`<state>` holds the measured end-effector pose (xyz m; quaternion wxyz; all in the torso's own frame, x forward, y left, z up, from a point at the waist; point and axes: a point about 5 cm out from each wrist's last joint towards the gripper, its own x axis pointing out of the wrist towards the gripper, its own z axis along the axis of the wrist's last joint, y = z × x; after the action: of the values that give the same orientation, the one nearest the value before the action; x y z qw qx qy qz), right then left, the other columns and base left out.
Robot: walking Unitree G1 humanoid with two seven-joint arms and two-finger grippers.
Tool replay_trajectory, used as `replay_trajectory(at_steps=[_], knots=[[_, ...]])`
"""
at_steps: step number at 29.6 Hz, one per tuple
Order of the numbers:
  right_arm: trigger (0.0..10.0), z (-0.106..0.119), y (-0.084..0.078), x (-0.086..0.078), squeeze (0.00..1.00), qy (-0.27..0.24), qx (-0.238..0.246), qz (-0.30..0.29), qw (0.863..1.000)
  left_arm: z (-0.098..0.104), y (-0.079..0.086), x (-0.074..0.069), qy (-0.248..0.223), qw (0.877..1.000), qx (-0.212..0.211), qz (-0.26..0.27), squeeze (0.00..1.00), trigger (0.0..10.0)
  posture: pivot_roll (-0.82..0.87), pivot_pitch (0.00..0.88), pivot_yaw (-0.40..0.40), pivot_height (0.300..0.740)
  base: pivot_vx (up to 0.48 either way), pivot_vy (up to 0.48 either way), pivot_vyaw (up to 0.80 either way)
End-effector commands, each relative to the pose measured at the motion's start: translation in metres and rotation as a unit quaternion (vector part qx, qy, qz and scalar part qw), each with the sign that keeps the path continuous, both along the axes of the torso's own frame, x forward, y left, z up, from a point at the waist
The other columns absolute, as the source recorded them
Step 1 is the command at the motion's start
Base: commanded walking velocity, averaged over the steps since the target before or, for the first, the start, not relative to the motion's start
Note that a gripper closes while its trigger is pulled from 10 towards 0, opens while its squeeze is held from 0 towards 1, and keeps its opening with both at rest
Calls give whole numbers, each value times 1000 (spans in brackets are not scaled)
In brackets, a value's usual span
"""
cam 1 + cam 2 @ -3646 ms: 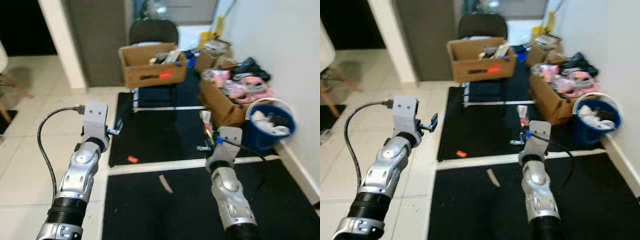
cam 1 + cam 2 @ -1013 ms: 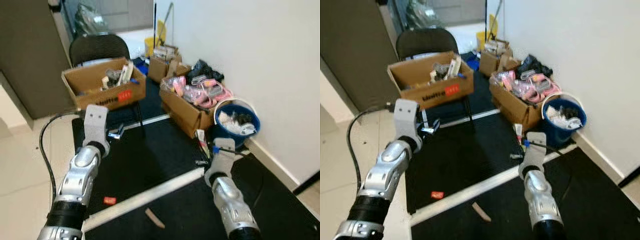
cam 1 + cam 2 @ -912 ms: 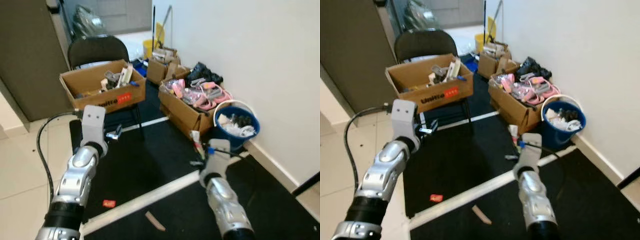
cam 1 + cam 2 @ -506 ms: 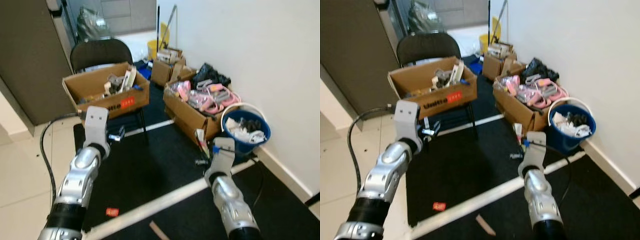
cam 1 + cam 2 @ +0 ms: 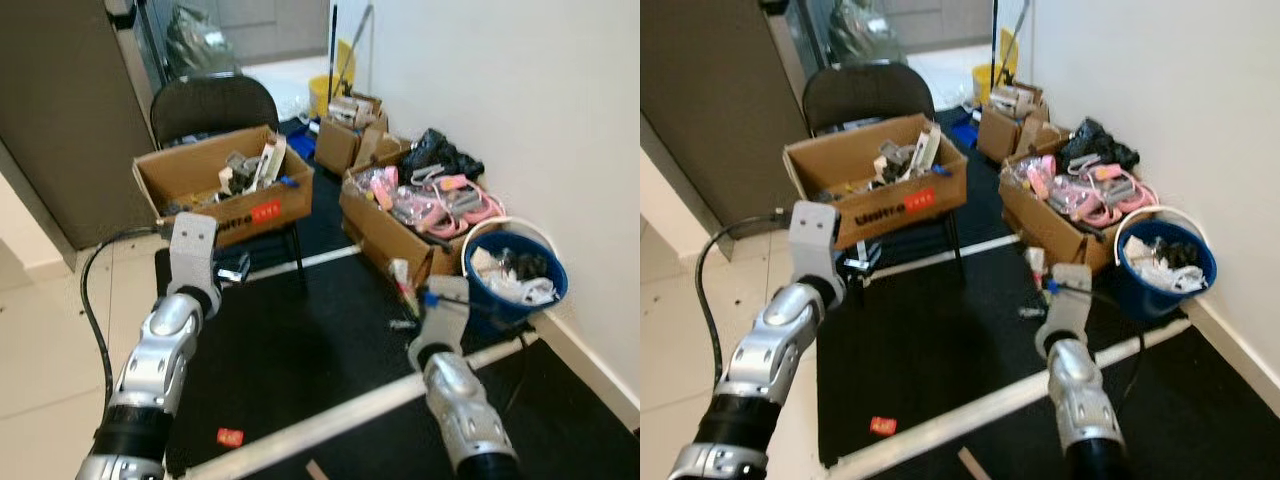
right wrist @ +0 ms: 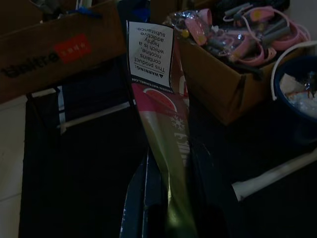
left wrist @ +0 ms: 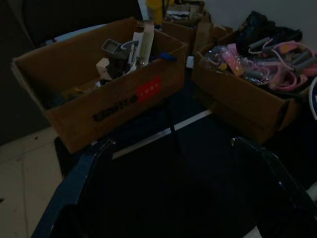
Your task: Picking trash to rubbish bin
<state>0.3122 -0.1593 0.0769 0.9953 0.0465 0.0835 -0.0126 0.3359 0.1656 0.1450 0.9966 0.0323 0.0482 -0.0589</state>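
Note:
My right gripper (image 5: 405,312) is shut on a slim red and green packet (image 6: 159,101) with a white warning label, held upright over the black mat. The packet (image 5: 402,283) stands a short way left of the blue rubbish bin (image 5: 522,308). That bin has a white handle, is full of white trash and sits against the wall. The bin (image 6: 285,106) also lies off to one side in the right wrist view. My left gripper (image 7: 171,143) hangs open and holds nothing, in front of a chair.
A cardboard box (image 5: 225,195) of odds and ends rests on a black chair (image 5: 210,105). Another box (image 5: 395,225) with pink items stands beside the bin. A red scrap (image 5: 229,436) and a white strip (image 5: 340,415) lie on the mat. The wall runs along the right.
The whole view has swung and moved in towards the corner, so the bin and boxes look nearer. My right gripper keeps its hold on the packet; the left stays open.

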Motion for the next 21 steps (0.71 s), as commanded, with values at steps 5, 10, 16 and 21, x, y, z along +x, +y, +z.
replay_trajectory(at_steps=[5,10,16,21], knots=[[10000,-4,4,-1,0,13,6,2,1000,-3,4,-1,8,1000,2,9,0,10000,-2,108,40,740,326,0,0],[10000,-3,2,0,0,12,5,-1,1000,-3,3,-1,7,1000,2,9,0,10000,-2,111,38,740,329,0,0],[10000,-3,1,0,0,12,5,-4,1000,-2,3,-1,7,1000,2,10,0,10000,0,112,36,740,326,0,0],[10000,-3,1,0,0,13,5,-6,1000,-2,3,-2,6,1000,3,11,0,10000,1,112,35,740,326,0,0]])
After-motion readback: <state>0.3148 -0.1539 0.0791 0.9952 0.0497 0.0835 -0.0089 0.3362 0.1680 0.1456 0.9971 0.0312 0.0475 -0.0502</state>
